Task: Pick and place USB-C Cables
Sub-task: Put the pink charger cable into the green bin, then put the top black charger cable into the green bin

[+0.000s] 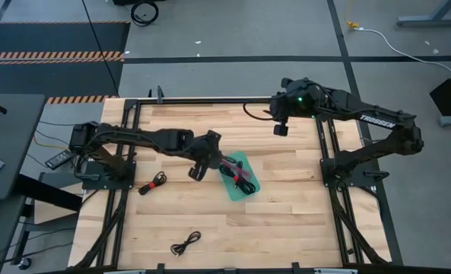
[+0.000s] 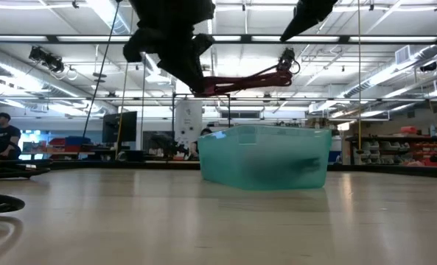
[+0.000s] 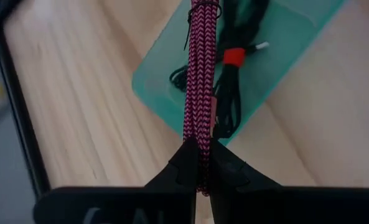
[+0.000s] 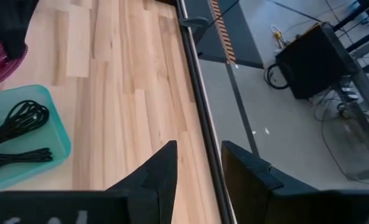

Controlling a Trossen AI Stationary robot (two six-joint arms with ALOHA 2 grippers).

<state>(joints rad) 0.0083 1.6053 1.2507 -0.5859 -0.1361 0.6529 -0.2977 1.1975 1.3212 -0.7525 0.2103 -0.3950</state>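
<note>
My left gripper [image 1: 214, 157] hangs over the left end of the teal tray [image 1: 244, 190] and is shut on a maroon-purple braided USB-C cable bundle [image 3: 200, 93]. In the low view the bundle [image 2: 240, 81] is clear above the tray [image 2: 266, 158]. A black cable bundle with a red tie [image 3: 233, 57] lies inside the tray [image 3: 165, 81]. My right gripper [image 1: 280, 129] waits, open, near the table's far edge; its wrist view shows its fingers [image 4: 162, 171] apart. My left gripper pinches the maroon-purple bundle between its two fingers [image 3: 184, 165] at the bundle's near end [image 3: 201, 149]. The bundle runs straight out from the fingertips, along them. It is lifted clear and stretches roughly level over the tray, its free end [image 2: 284, 66] slightly raised.
Two more cable bundles lie on the wood: a black one with a red tie [image 1: 153, 183] left of the tray, and a black one [image 1: 185, 243] near the table's near edge. Black frame rails [image 1: 328, 152] border both sides. Bare wood stretches right of the tray.
</note>
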